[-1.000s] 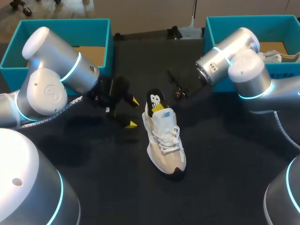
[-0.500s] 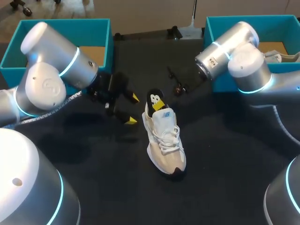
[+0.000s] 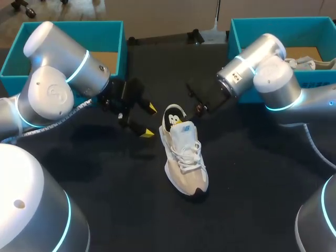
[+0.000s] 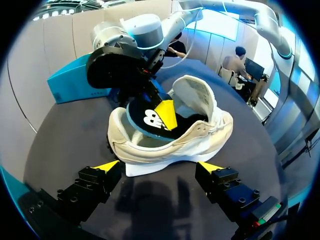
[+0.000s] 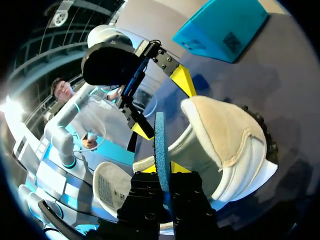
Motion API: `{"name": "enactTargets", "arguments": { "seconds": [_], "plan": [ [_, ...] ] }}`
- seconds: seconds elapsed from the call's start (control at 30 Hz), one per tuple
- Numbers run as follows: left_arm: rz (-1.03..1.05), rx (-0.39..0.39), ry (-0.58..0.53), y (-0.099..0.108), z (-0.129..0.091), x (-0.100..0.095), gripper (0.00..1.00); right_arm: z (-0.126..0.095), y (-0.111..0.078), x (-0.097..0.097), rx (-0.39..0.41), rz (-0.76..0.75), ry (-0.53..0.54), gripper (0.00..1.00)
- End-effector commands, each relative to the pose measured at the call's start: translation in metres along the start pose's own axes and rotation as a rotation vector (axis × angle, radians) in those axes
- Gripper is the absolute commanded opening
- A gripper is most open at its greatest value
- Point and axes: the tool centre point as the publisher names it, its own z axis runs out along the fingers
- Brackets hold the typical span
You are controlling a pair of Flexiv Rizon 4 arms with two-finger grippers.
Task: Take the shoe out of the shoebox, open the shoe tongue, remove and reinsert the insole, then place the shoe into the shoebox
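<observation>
Presently the right pincer (image 5: 162,169) is clamped on the insole (image 5: 160,135), which shows edge-on between its fingers. Contact on both faces appears sound, though the tips are partly hidden. The insole stands half out of the heel opening of the shoe (image 3: 184,157). The left pincer (image 4: 159,166) is spread apart and empty, just beside the shoe's heel quarter and not touching it.

The shoe sits upright on the desk (image 3: 252,189) between the arms, toe toward the robot. It is outside both the left box (image 3: 68,26) and the right box (image 3: 283,22).

Handling, as judged: the insole is thin, light foam and will likely flex or buckle if driven from one end, so a flat pinch near its heel end suits. The shoe is light, with a soft upper over a firmer sole, and may slide when the insole is pushed. The heel collar or sidewall is the sound place to brace it.
</observation>
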Motion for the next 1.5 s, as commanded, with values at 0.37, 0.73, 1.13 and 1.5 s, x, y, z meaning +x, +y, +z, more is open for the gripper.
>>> {"name": "enactTargets", "arguments": {
  "seconds": [0.37,0.73,1.13,1.5],
  "plan": [
    [0.001,0.000,0.003,0.000,0.001,-0.001,1.00,-0.003,0.002,0.006,0.007,0.003,-0.033,0.41],
    [0.001,0.000,0.003,0.000,0.001,-0.001,1.00,-0.008,0.013,0.005,0.028,-0.024,-0.047,0.40],
    [0.001,0.000,0.003,0.000,0.001,-0.001,1.00,-0.001,0.007,-0.005,0.061,0.023,-0.017,0.00],
    [0.001,0.000,0.003,0.000,0.001,-0.001,1.00,0.004,-0.013,-0.003,0.068,0.077,0.015,0.00]
  ]
}}
